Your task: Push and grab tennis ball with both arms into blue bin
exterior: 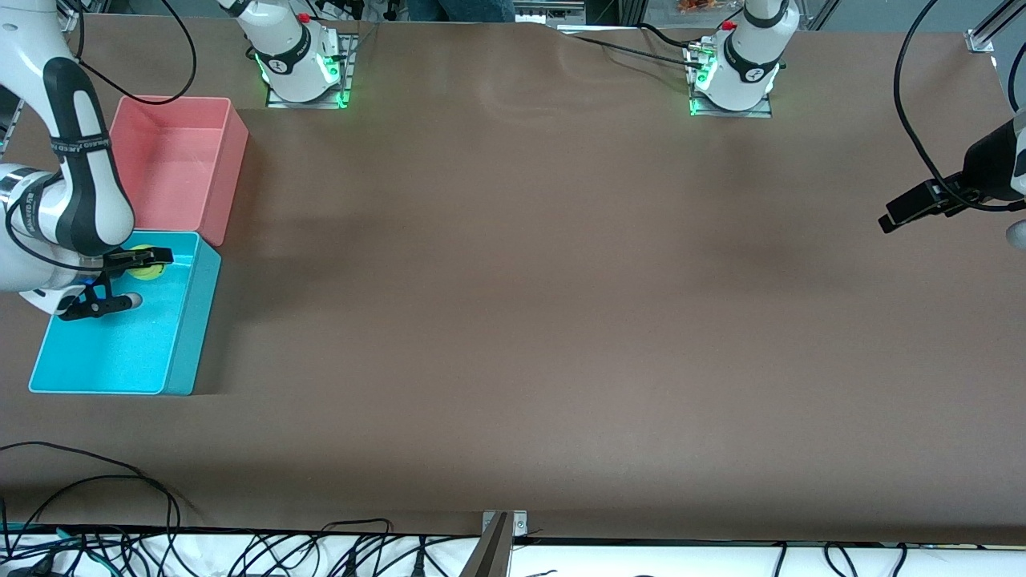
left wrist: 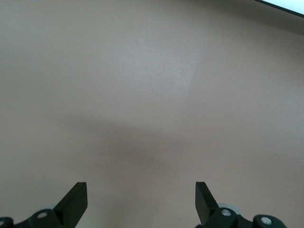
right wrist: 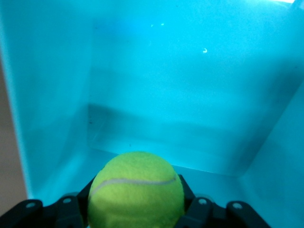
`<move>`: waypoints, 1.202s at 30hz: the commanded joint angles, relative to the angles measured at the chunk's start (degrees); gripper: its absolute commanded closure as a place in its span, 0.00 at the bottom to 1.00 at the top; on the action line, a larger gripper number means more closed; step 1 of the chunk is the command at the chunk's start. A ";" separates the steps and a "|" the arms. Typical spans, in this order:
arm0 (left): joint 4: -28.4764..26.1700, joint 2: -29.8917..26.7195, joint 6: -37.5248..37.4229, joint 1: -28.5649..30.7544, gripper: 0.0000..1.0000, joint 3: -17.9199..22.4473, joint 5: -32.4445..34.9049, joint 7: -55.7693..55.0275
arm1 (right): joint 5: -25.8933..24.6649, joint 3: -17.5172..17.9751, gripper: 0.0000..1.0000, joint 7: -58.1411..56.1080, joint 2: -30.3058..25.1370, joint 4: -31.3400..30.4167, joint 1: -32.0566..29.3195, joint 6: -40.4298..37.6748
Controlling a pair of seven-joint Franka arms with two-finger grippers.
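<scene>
I'm clamping my right gripper (right wrist: 137,209) across the middle of the tennis ball (right wrist: 136,190) over the blue bin (exterior: 188,320); it's probably light, fuzzy and springy, while my left gripper (left wrist: 141,204) is waiting open over bare table (exterior: 561,320).

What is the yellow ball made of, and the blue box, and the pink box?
The tennis ball, held over the blue bin by the right end effector, looks like fuzzy felt: matte nap with a pale seam. The blue bin looks like smooth plastic, with faint sheen on its straight walls. The pink bin seems the same plastic, likely moulded.
</scene>
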 commanded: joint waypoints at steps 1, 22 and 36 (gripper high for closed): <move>-0.57 -0.58 0.51 -0.40 0.00 0.62 -0.76 1.18 | 1.49 0.44 0.57 -1.81 1.80 0.80 -1.03 1.66; -0.57 -0.58 0.51 -0.40 0.00 0.62 -0.76 1.18 | 5.62 0.53 0.00 -3.56 6.64 1.16 -2.78 5.53; 0.13 -0.41 0.51 0.22 0.00 0.71 -1.02 1.27 | 5.53 0.70 0.00 -3.74 5.06 2.91 -2.61 4.74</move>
